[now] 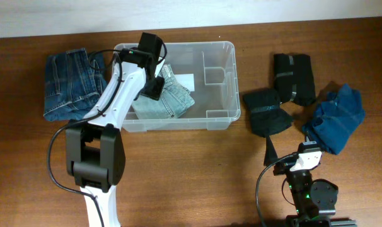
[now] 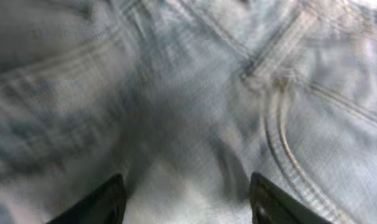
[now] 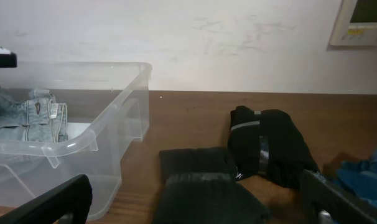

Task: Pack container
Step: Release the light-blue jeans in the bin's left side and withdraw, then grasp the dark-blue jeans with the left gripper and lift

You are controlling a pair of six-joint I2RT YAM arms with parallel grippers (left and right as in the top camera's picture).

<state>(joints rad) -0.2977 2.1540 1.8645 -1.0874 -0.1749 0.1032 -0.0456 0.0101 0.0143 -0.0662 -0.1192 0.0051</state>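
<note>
The clear plastic container stands at the back middle of the table; it also shows in the right wrist view. Folded light-wash jeans lie inside its left half. My left gripper is open just above these jeans; in the left wrist view the pale denim fills the frame between the spread fingers. My right gripper is open and empty near the front edge, facing the black garments.
Dark blue folded jeans lie left of the container. Two black garments and a blue garment lie right of it. A wall runs behind the table.
</note>
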